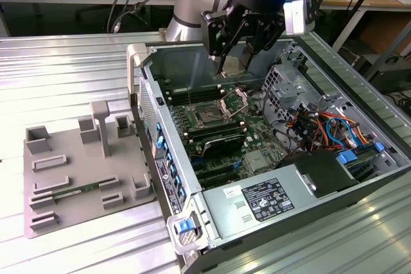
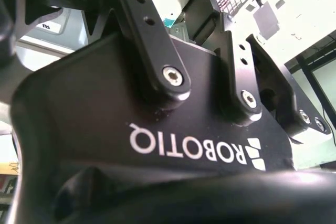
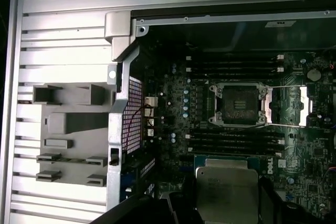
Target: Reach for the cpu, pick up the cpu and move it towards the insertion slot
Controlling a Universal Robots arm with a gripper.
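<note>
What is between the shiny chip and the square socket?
In the first wrist view, long black memory slots lie between the cpu, held in the gripper, and the insertion slot.

Silvery square cpu (image 3: 227, 192) held aloft, insertion slot (image 3: 239, 105) open, dark-centred

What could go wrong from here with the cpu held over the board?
1. The gripper holds the cpu by its edges, so it may slip or tilt.
2. The socket lies open, lever raised; a skewed approach could hit its frame.
3. Memory slots lie between cpu and socket; a low pass may clip them.
</note>
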